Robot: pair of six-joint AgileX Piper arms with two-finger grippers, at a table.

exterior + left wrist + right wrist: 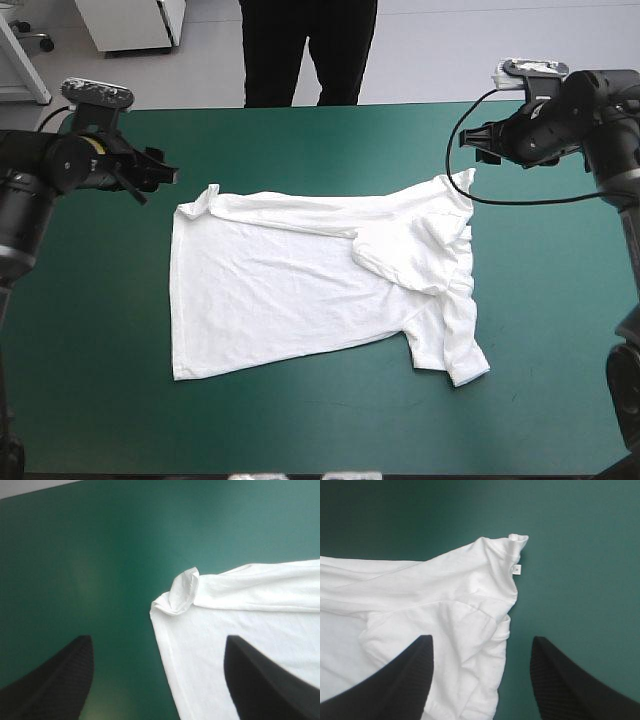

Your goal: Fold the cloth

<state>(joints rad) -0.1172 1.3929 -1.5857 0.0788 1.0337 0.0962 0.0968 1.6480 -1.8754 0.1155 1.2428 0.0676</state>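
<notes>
The white T-shirt (pixel 300 285) lies spread on the teal-green cover, its right part rumpled with a sleeve folded over. My left gripper (pixel 165 175) hangs open above the table just off the shirt's far left corner, which is curled up (pixel 184 589). My right gripper (pixel 478 140) is open above the shirt's far right corner; that corner (pixel 516 545) with a small label lies ahead of the fingers. Neither gripper holds anything. In the wrist views the shirt (pixel 430 610) lies below the spread fingers.
Bare teal-green cover (pixel 300 430) surrounds the shirt on all sides, widest to the left and right. The table's far edge (pixel 300 108) runs just beyond both grippers.
</notes>
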